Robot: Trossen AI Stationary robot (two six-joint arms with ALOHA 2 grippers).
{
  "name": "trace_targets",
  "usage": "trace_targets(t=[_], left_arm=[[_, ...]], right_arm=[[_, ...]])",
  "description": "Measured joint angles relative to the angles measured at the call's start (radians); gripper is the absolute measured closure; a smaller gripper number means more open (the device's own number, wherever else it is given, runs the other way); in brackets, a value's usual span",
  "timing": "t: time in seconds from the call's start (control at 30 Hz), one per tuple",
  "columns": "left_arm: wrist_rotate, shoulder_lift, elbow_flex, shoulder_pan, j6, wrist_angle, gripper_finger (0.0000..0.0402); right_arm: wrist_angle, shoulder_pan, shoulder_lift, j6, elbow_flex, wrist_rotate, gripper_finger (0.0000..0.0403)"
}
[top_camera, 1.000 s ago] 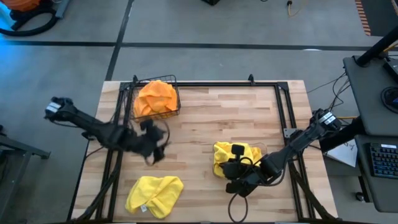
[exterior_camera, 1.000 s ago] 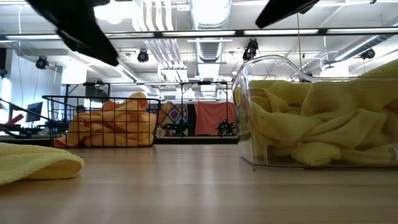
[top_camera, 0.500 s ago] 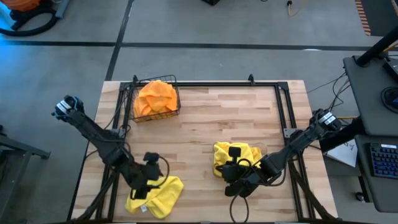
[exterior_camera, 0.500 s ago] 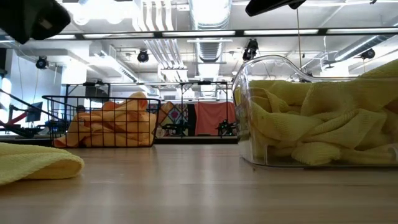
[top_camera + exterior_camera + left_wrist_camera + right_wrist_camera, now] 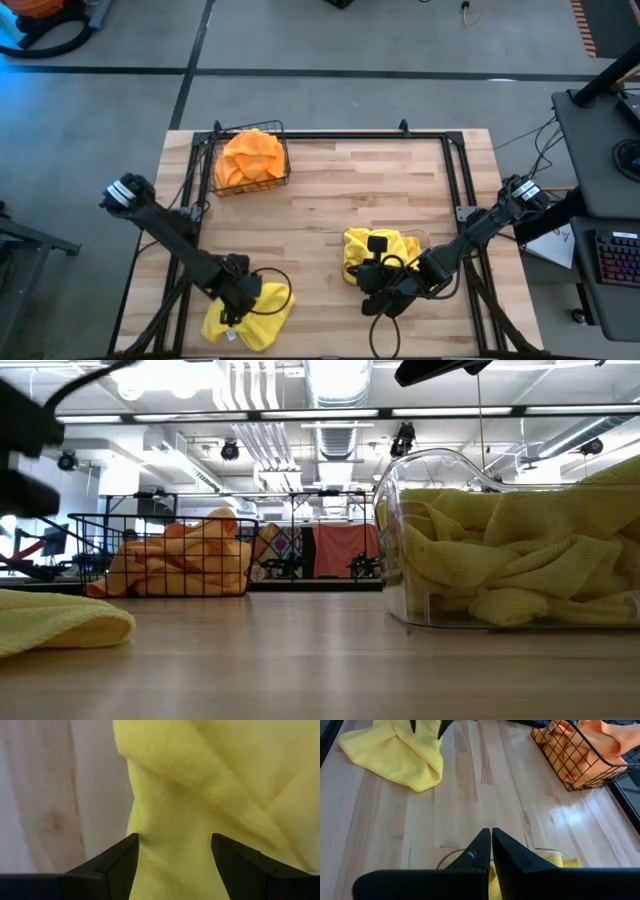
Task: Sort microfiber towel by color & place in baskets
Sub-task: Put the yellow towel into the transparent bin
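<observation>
A loose yellow towel [image 5: 265, 312] lies crumpled on the table's near left part, and it also shows as the yellow towel [image 5: 60, 622] in the low view. My left gripper [image 5: 240, 298] hangs right over it, open, with its fingers on either side of a raised fold [image 5: 172, 845]. The wire basket [image 5: 250, 160] at the far left holds orange towels [image 5: 250, 150]. The see-through bin [image 5: 500, 550] holds yellow towels [image 5: 355, 250]. My right gripper [image 5: 490, 837] is shut above the bin, touching nothing. My left gripper comes at the yellow towel from above, pointing down, with its open fingers [image 5: 125, 855] astride a raised fold near the towel's left part. I cannot tell whether the fingertips touch the cloth. The towel lies slack on the table.
Black frame rails [image 5: 455, 170] run along the table's left, right and far sides. Cables loop near both arms at the near edge. Bare wood [image 5: 360, 190] stretches between the basket and the bin.
My left arm has swung from beside the wire basket toward the table's near edge and come down over the loose yellow towel. The right arm and all the towels have stayed put.
</observation>
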Motion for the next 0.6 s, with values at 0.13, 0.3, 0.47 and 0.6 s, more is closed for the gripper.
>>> trace_targets(t=[0.13, 0.3, 0.47, 0.6], left_arm=[[0.016, 0.064, 0.000, 0.000, -0.002, 0.002, 0.0168], [-0.003, 0.115, 0.006, 0.000, -0.002, -0.011, 0.0185], [-0.025, 0.114, 0.003, 0.000, 0.022, -0.027, 0.0267], [-0.031, 0.072, -0.002, 0.000, 0.048, -0.036, 0.0366]], right_arm=[[0.000, 0.000, 0.000, 0.002, 0.000, 0.000, 0.0390], [0.000, 0.000, 0.000, 0.003, 0.000, -0.001, 0.0390], [0.000, 0.000, 0.000, 0.003, 0.000, -0.001, 0.0390], [0.000, 0.000, 0.000, 0.003, 0.000, -0.001, 0.0390]])
